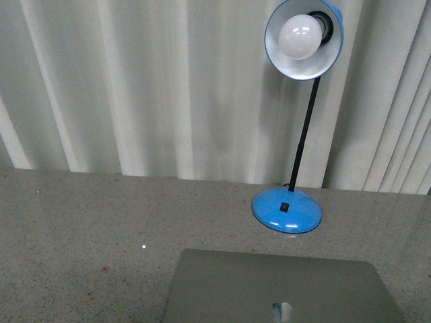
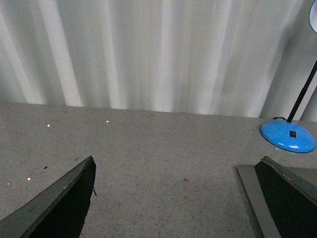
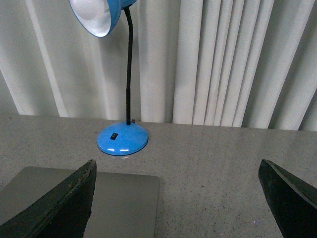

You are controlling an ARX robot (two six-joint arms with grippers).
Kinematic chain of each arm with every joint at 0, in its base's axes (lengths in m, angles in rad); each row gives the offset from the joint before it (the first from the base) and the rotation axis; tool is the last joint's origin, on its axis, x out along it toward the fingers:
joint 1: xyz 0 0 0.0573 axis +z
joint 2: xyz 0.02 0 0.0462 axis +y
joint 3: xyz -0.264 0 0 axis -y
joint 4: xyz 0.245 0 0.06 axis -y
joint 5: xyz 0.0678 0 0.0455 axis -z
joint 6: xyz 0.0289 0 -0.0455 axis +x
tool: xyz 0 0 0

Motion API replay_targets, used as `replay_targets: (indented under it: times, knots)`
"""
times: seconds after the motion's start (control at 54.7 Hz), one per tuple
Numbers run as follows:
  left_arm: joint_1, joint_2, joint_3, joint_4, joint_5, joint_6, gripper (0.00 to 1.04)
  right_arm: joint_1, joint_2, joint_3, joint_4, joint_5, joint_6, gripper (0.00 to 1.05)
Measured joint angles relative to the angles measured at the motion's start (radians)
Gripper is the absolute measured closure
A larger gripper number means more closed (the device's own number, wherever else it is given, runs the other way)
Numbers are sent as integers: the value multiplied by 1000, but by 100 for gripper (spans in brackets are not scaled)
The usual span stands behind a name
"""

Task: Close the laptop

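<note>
- The laptop (image 1: pixel 279 289) sits at the near edge of the grey speckled table (image 1: pixel 87 222), right of centre, with its plain silver lid facing up and the apple logo (image 1: pixel 283 311) showing at the near border of the front view.
- From these views the lid looks flat, or close to flat, so the closing appears done or nearly done; no keys or screen are visible.
- Its long axis runs left to right across the table, and the blue desk lamp (image 1: pixel 288 208) stands just beyond its far edge.
- The left gripper (image 2: pixel 173 198) has its fingers spread wide and grasps nothing; the laptop's left edge lies beside its right-hand finger.
- The right gripper (image 3: pixel 178 198) is likewise spread and empty, and the laptop's far right corner shows in the gap between its fingers.
- Both arms flank the laptop; I cannot tell which is nearer.
- Any remaining press would come down on the lid between the two grippers.
</note>
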State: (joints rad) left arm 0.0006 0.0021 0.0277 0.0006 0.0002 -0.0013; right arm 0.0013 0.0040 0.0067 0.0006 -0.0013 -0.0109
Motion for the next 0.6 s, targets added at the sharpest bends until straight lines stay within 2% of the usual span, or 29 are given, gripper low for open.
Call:
replay_targets:
  times: [0.604]
  knots:
    - [0, 0, 0, 0, 0, 0, 7, 0, 0, 0, 0, 0, 0, 7]
